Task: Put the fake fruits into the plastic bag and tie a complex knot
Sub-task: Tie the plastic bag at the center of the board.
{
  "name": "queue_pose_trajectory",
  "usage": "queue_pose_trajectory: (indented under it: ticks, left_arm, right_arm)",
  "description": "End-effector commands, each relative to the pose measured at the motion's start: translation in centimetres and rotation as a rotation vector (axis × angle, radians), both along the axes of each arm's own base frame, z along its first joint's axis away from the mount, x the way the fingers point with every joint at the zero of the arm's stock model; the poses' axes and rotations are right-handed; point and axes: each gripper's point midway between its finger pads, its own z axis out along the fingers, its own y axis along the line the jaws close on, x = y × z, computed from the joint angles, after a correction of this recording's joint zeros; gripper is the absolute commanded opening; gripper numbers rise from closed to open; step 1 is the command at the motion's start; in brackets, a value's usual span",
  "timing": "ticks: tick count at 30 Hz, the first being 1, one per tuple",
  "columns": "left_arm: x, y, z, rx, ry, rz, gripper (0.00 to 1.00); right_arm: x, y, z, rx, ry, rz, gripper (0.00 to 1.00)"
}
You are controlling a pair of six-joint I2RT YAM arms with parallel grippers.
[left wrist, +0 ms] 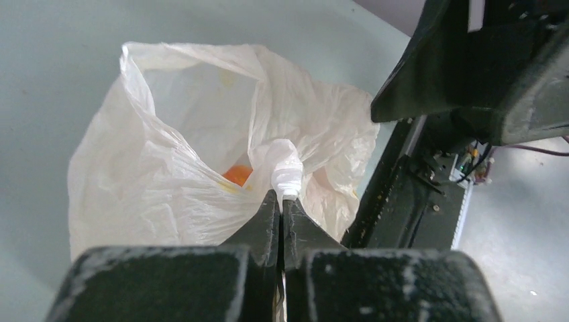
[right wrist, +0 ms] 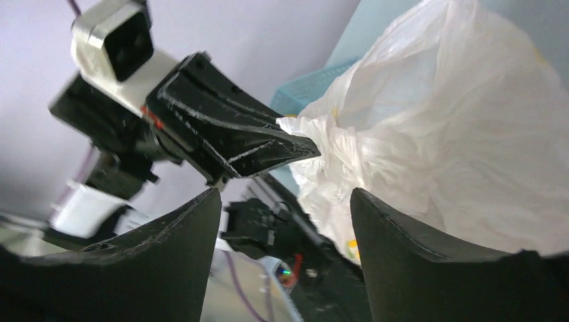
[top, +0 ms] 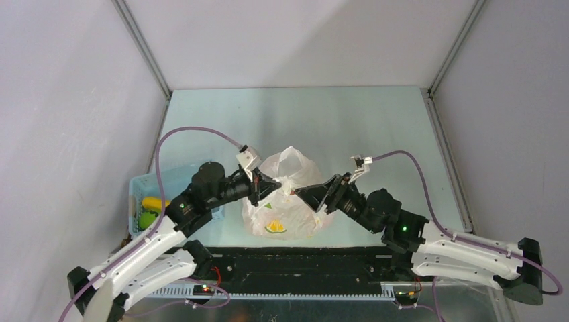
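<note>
At the near edge of the bench (top: 302, 121), slightly left of centre, the plastic bag (top: 285, 194) is seated upright, with a yellow-green fruit-slice print (top: 275, 227) on its near face. The bag mouth is partly gathered. Through the open gap of the mouth one orange fruit (left wrist: 236, 174) is seen inside; other contents cannot be made out.

The left pincer (left wrist: 282, 198) is clamped tight on a twisted white handle tail (left wrist: 285, 164) at the bag's neck, the two fingers meeting with only the plastic between them. The right pincer (right wrist: 282, 201) is held wide, with nothing between its fingers. It is pointed at the same neck from the opposite side, and the bag wall lies just beside one finger. In the top view both pincer tips are found close together above the bag.

A light blue basket (top: 137, 191) is set against the left edge, just beside the left arm. A yellow fruit (top: 154, 202) and a green fruit (top: 147, 219) are contained in it.

Bare bench surface is seen between the bag and the far edge, and between the bag and the right edge.
</note>
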Motion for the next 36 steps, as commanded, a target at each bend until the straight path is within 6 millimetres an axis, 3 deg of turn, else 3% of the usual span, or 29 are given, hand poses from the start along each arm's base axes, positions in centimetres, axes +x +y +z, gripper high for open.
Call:
queue_pose_trajectory:
  ticks: [1, 6, 17, 26, 36]
  left_arm:
    - [1.8, 0.5, 2.9, -0.055, -0.174, 0.109, 0.00]
    - [1.6, 0.8, 3.0, -0.063, -0.201, 0.124, 0.00]
    - [0.9, 0.5, 2.0, -0.031, -0.215, 0.130, 0.00]
    - [0.0, 0.2, 2.1, -0.042, -0.236, 0.100, 0.00]
    - [-0.6, -0.3, 1.5, -0.010, -0.256, 0.066, 0.00]
  right_arm:
    - [0.7, 0.5, 1.4, 0.242, 0.274, -0.055, 0.76]
    - [1.2, 1.7, 2.1, 0.346, 0.387, -0.052, 0.83]
    - [2.5, 4.7, 3.0, 0.438, 0.474, -0.034, 0.73]
    - [5.2, 4.8, 1.0, 0.467, 0.555, -0.150, 0.68]
    - [6.4, 6.0, 0.5, 0.439, 0.589, -0.161, 0.60]
